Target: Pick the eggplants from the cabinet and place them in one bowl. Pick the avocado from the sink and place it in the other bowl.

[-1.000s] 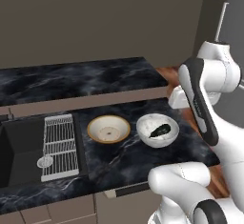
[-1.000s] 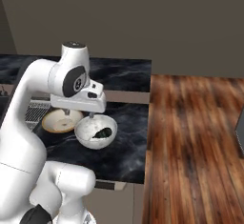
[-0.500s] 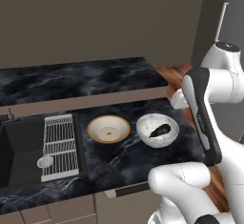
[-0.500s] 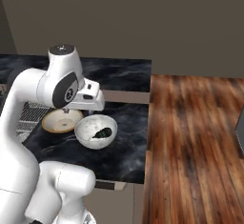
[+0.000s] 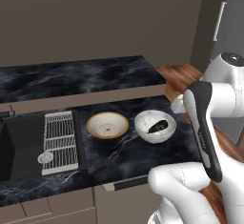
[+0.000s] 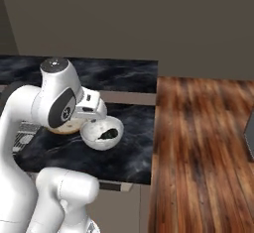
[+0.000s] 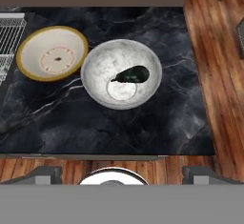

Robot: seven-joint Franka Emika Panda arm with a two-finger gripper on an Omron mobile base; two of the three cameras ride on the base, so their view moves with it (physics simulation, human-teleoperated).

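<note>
Hand view: two bowls; white bowl (image 7: 121, 80) holds one eggplant (image 7: 131, 75).

Black marble tabletop (image 5: 71, 77), raised back ledge. Wood plank floor (image 6: 198, 143) to its right. Plain taupe wall (image 5: 95, 18) behind. Grey-brown cabinet fronts (image 5: 52, 206) below.

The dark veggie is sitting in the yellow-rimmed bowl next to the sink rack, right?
Not quite. The dark veggie sits in the white bowl, as the hand view shows. The yellow-rimmed bowl next to the sink rack holds nothing.
</note>
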